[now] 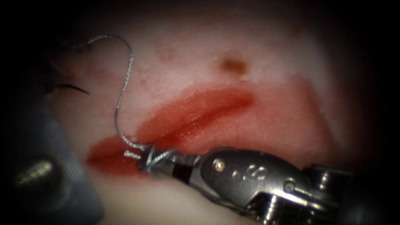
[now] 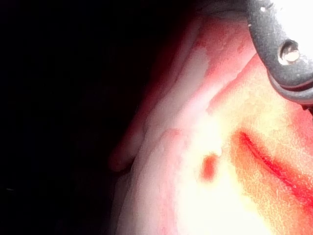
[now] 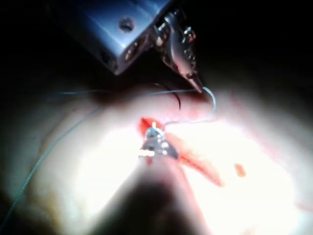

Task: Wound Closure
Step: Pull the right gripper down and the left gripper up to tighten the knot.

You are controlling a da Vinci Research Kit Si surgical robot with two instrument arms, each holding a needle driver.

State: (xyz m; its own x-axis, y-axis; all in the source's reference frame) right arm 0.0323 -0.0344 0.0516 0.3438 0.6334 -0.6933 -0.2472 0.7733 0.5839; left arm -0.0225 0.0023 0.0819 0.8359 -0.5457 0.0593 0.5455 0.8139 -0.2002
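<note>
The tissue [image 1: 266, 58] has a red, wet cut [image 1: 196, 116] running from lower left to upper right. My right tool [image 1: 143, 160] comes in low from the right, with its jaws at the cut's left end. They are shut on a short thread end [image 1: 131, 155], and thread is wound around them. From there the thread [image 1: 125, 79] rises in a curve to the upper left. In the right wrist view my left tool [image 3: 197, 87] is shut on that thread. The dark curved needle [image 1: 73, 87] lies left of the cut, free of both tools.
A brown spot [image 1: 233, 65] marks the tissue above the cut's right end. Red fluid spreads around the cut [image 2: 274, 166]. A long strand of thread [image 3: 54, 142] trails across the tissue in the right wrist view.
</note>
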